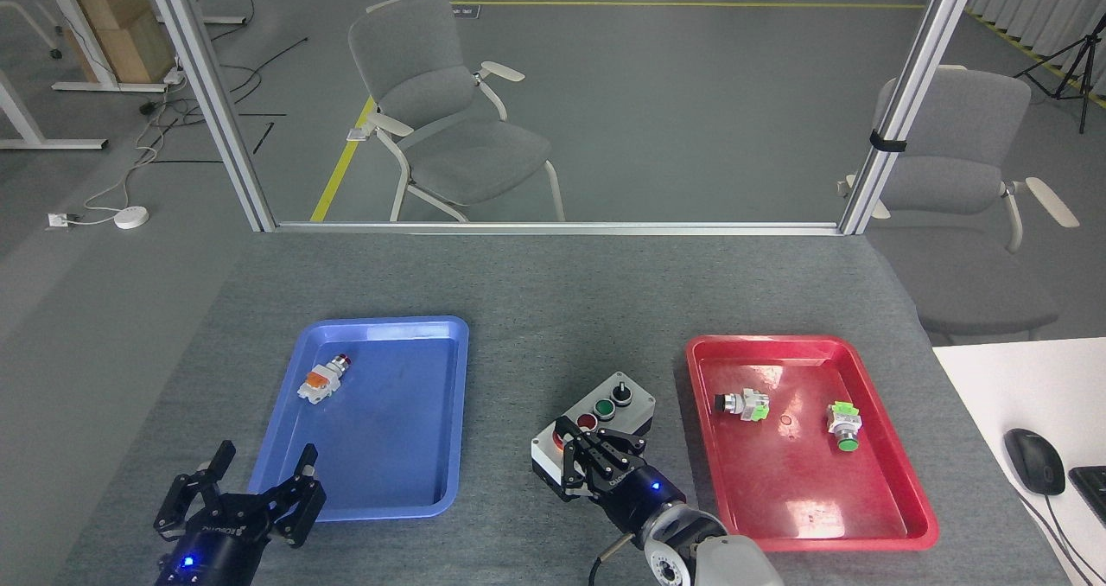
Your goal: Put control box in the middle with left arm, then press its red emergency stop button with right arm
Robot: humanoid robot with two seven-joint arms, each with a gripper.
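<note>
The control box [635, 407], light grey on a black base, lies on the grey tabletop [518, 353] between the two trays, its long side running diagonally. Its black knob [619, 391], green button [604, 409] and small red button [586, 420] show. My right gripper [572, 449] is shut, with its tips down over the box's near-left end. It covers the red emergency stop button [562, 435], of which only a red sliver shows. My left gripper [266, 458] stands open with nothing in it at the blue tray's near-left corner, far from the box.
The blue tray [432, 482] on the left holds a small white-orange switch [321, 378]. On the right, the red tray [899, 517] holds two loose switches [741, 404] [843, 424]. A metal frame rail [553, 227] runs along the table's far edge. A mouse [1034, 460] lies on a white desk at right.
</note>
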